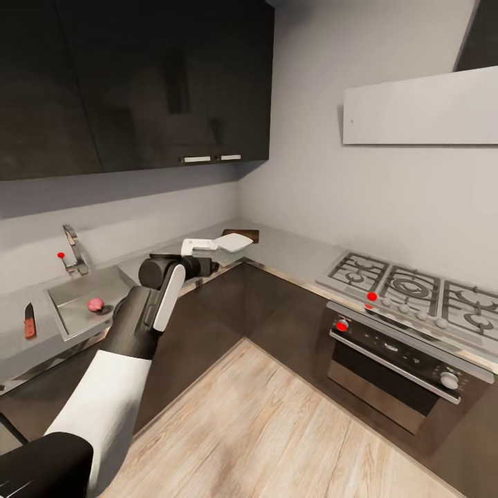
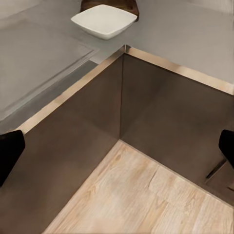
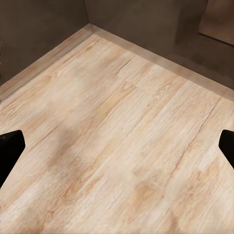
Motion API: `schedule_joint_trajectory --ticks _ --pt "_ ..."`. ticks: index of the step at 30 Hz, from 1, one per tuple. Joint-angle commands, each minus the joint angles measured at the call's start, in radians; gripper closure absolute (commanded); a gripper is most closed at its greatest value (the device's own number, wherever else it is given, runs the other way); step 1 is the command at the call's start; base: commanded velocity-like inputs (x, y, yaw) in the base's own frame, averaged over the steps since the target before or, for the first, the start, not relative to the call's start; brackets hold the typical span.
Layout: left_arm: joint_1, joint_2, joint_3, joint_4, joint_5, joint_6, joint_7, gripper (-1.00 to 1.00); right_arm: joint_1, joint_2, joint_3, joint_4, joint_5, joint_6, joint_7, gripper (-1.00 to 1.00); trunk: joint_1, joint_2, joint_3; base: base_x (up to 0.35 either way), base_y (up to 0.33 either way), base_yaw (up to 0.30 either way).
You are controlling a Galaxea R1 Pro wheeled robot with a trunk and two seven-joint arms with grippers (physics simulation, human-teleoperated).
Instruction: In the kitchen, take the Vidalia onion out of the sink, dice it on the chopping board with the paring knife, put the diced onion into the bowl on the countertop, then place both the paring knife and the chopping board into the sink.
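The pinkish Vidalia onion (image 1: 95, 303) lies in the steel sink (image 1: 69, 294), below the chrome tap (image 1: 75, 250) with its red knob. The red-handled paring knife (image 1: 29, 321) rests on the grey countertop (image 1: 290, 252) left of the sink. In the counter's corner stands the white bowl (image 1: 234, 241) (image 2: 103, 20), with the brown chopping board (image 1: 247, 234) (image 2: 109, 4) just behind it. My left gripper (image 1: 206, 265) (image 2: 117, 151) hovers open in front of the counter edge, between sink and bowl, holding nothing. My right gripper (image 3: 117, 146) is open over the wood floor.
A gas hob (image 1: 415, 290) with an oven (image 1: 394, 360) below it runs along the right wall, under a pale hood (image 1: 422, 107). Dark wall cabinets (image 1: 138, 83) hang above the sink. Dark base cabinets (image 2: 161, 112) meet in the corner; pale wood floor (image 1: 277, 429) lies in front.
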Motion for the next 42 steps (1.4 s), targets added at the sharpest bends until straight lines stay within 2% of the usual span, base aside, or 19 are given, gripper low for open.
schedule_joint_trajectory --ticks 1,9,42 --pt "-0.001 0.001 -0.001 -0.004 0.011 0.003 0.01 -1.0 -0.001 0.001 -0.001 0.001 0.001 -0.003 -0.001 -1.0 0.001 -0.002 -0.002 0.036 0.0 0.0" --pt "-0.001 0.0 0.0 -0.008 0.011 0.003 0.01 -1.0 -0.001 0.001 -0.001 0.001 0.001 -0.002 -0.002 -1.0 0.001 -0.002 -0.002 0.188 0.0 0.0" --pt "-0.001 -0.001 0.0 0.0 0.011 0.003 0.009 -1.0 -0.001 0.005 0.0 0.012 0.002 -0.002 -0.002 -1.0 0.001 -0.002 -0.002 0.332 0.0 0.0"
